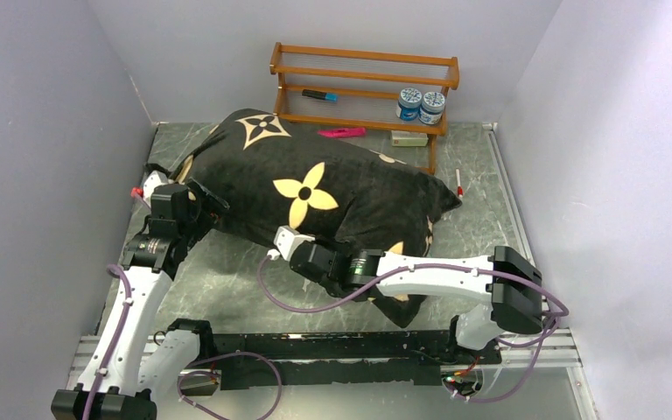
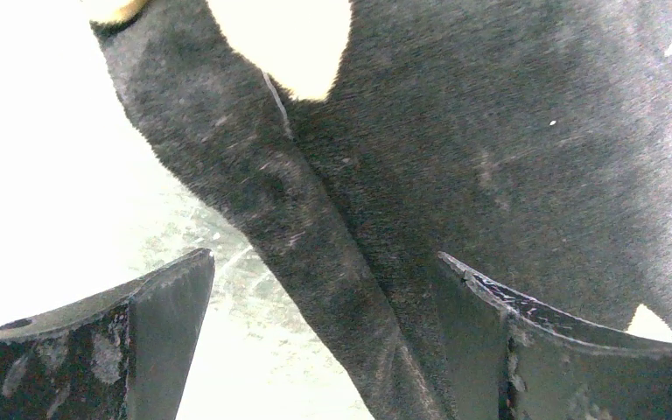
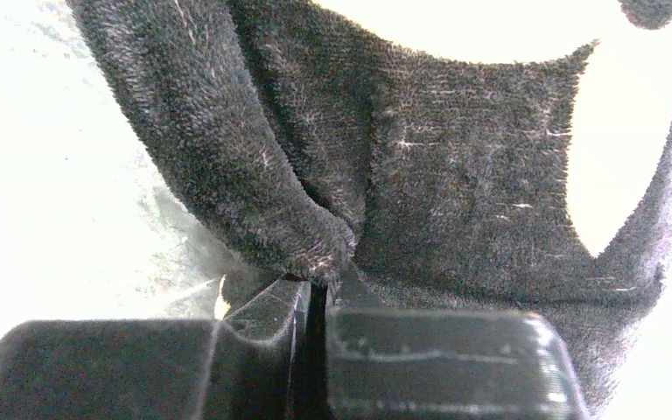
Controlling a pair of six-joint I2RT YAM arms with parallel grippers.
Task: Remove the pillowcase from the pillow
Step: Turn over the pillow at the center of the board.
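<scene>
The pillowcase [image 1: 332, 188], black plush with cream flower and star motifs, lies stuffed across the middle of the table. The pillow is hidden inside it, except perhaps a small white patch at the left end [image 1: 152, 183]. My left gripper [image 1: 191, 199] is at the cover's left end. In the left wrist view it [image 2: 324, 255] stands open, with a ridge of the pillowcase [image 2: 332, 262] running between its fingers. My right gripper [image 1: 285, 238] is at the cover's near edge. In the right wrist view it [image 3: 319, 282] is shut, its tips pinching a fold of the pillowcase [image 3: 306, 236].
A wooden rack [image 1: 363, 83] stands at the back with two blue-lidded jars [image 1: 421, 104] and a blue marker [image 1: 319, 94]. A pink item [image 1: 342, 133], a small box [image 1: 409, 138] and a red-tipped pen [image 1: 458, 182] lie on the marbled table [image 1: 227, 280]. Walls close in left and right.
</scene>
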